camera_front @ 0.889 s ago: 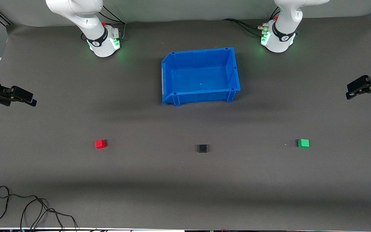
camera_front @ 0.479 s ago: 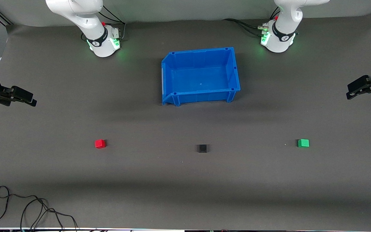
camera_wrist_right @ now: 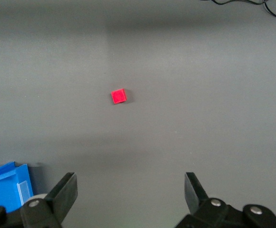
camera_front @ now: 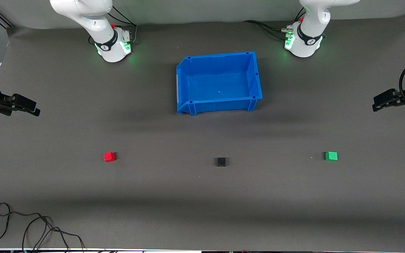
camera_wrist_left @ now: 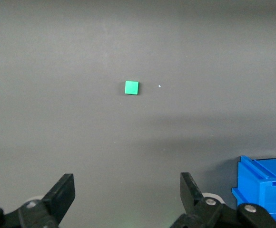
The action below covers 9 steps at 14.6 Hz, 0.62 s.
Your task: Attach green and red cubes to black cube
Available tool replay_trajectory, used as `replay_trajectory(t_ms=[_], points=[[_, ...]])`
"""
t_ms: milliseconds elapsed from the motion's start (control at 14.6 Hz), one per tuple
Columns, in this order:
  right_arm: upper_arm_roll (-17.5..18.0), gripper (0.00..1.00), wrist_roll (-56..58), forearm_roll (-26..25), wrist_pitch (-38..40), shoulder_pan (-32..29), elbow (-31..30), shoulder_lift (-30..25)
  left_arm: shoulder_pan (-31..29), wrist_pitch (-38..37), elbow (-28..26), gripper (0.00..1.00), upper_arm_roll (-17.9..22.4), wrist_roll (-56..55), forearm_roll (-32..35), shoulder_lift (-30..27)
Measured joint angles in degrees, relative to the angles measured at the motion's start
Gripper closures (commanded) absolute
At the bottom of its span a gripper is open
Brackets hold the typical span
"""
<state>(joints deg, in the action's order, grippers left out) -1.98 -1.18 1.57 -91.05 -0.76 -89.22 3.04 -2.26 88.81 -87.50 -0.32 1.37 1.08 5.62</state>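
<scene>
The black cube (camera_front: pixel 220 162) sits on the grey mat, nearer the front camera than the blue bin. The red cube (camera_front: pixel 109 156) lies toward the right arm's end, the green cube (camera_front: pixel 331 156) toward the left arm's end, all three in a row. My left gripper (camera_front: pixel 376 104) is open and empty, up over the mat at the left arm's end; its wrist view shows the green cube (camera_wrist_left: pixel 132 88) ahead of the gripper (camera_wrist_left: pixel 127 192). My right gripper (camera_front: pixel 33 107) is open and empty over the right arm's end; its wrist view shows the red cube (camera_wrist_right: pixel 118 96) ahead of the gripper (camera_wrist_right: pixel 130 192).
An empty blue bin (camera_front: pixel 181 84) stands between the two arm bases; its corner shows in the left wrist view (camera_wrist_left: pixel 264 192) and the right wrist view (camera_wrist_right: pixel 4 187). Black cables (camera_front: pixel 30 228) lie at the mat's near edge toward the right arm's end.
My left gripper has shifted a little inward over the mat toward the bin. The right gripper and the cubes have not moved.
</scene>
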Motion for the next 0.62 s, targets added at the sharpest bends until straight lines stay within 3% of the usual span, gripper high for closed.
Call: replay_trajectory(t_ms=[274, 615], points=[[0.01, 0.00, -3.86, 0.08, -0.40, 0.04, 0.48, 0.69, -2.78, 0.37, -1.97, 0.03, 0.24, -3.56, -0.02, 1.84], [0.09, 0.00, -28.18, 0.97, -0.82, 0.43, 2.62, 2.93, -6.22, 2.11, -2.23, 0.01, 0.33, -7.75, -0.02, 5.91]])
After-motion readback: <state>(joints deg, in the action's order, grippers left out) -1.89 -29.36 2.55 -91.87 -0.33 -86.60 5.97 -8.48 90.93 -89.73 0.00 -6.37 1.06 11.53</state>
